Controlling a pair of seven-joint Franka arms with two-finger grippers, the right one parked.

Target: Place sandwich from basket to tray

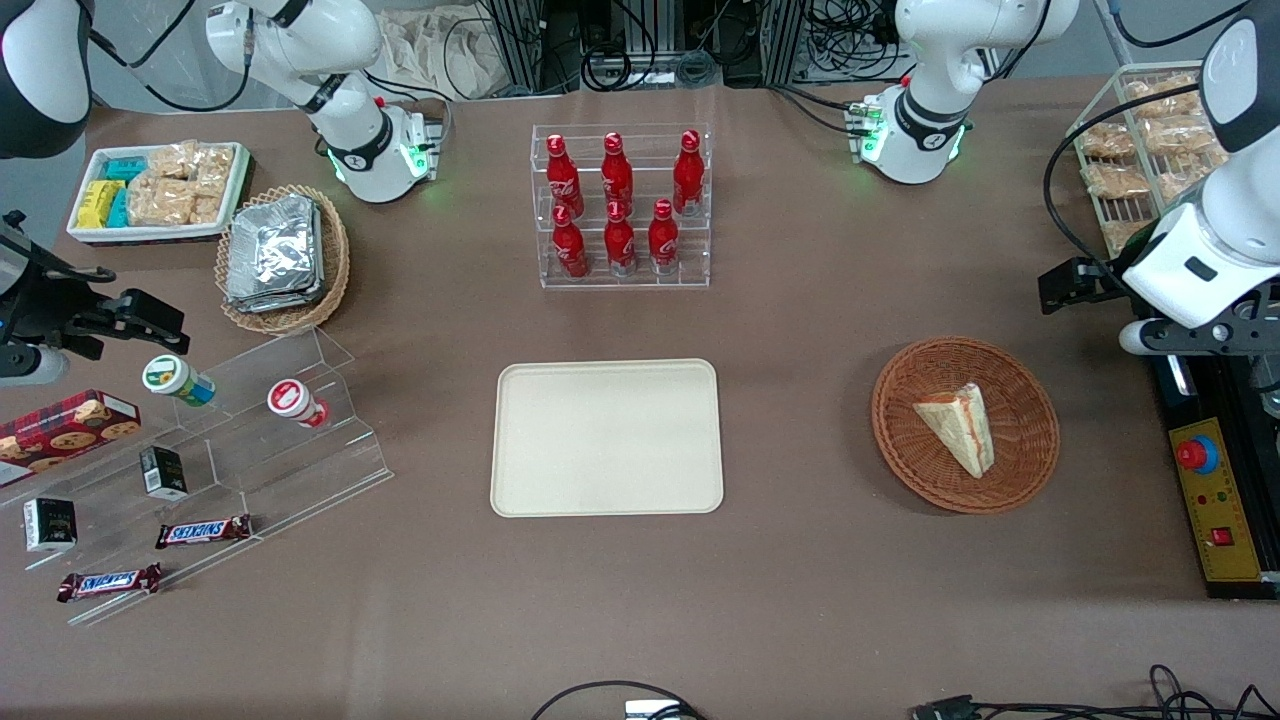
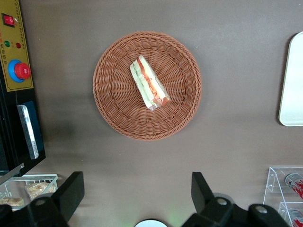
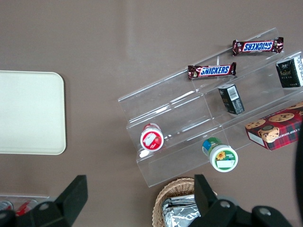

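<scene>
The sandwich (image 1: 960, 425), a pale triangular wedge with orange-red and green filling, lies in the round reddish-brown wicker basket (image 1: 900, 460) toward the working arm's end of the table. In the left wrist view the sandwich (image 2: 149, 84) lies near the middle of the basket (image 2: 113, 109). The cream-beige tray (image 1: 606, 437) lies bare at the table's middle, beside the basket; its edge shows in the left wrist view (image 2: 292, 80). My left gripper (image 1: 1072, 283) hangs open and empty high above the table, beside the basket and farther from the front camera; it also shows in the left wrist view (image 2: 136, 183).
A control box with a red button (image 1: 1215, 500) lies beside the basket at the table's edge. A wire rack of snack packs (image 1: 1150, 140) stands beside the arm. A clear rack of red bottles (image 1: 620, 205) stands farther back than the tray. A stepped acrylic display (image 1: 200, 470) lies toward the parked arm's end.
</scene>
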